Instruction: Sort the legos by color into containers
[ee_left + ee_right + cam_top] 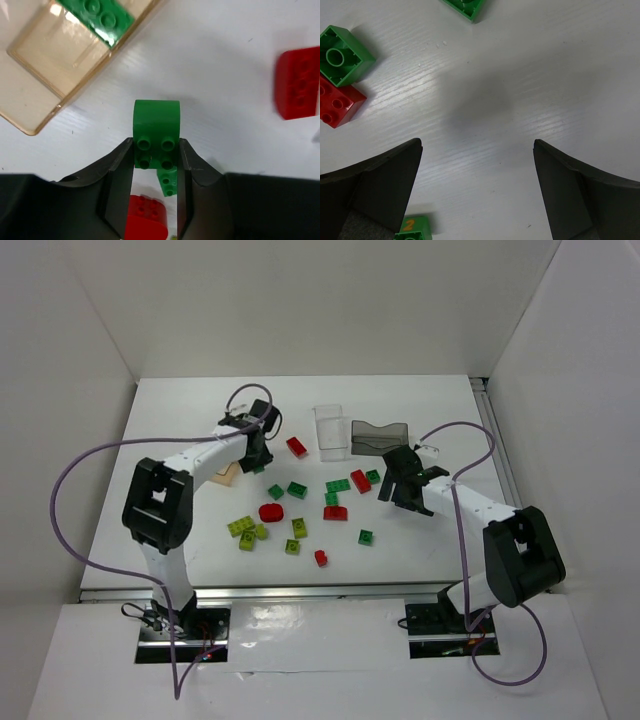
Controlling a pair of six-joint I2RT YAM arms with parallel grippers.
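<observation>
White table (430, 550) is littered with legos (271, 511), left gripper (156, 152) pinching a green brick (156, 122) near the tan box (50, 65) (green one (97, 15) sits inside already, so probably headed there), right gripper (477, 160) wide open, empty.

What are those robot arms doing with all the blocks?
They are sorting bricks by color. The left gripper is pinching a dark green brick close to the tan box, which already holds a second green brick. The right gripper is open and empty above the table. Many loose bricks wait there.
</observation>
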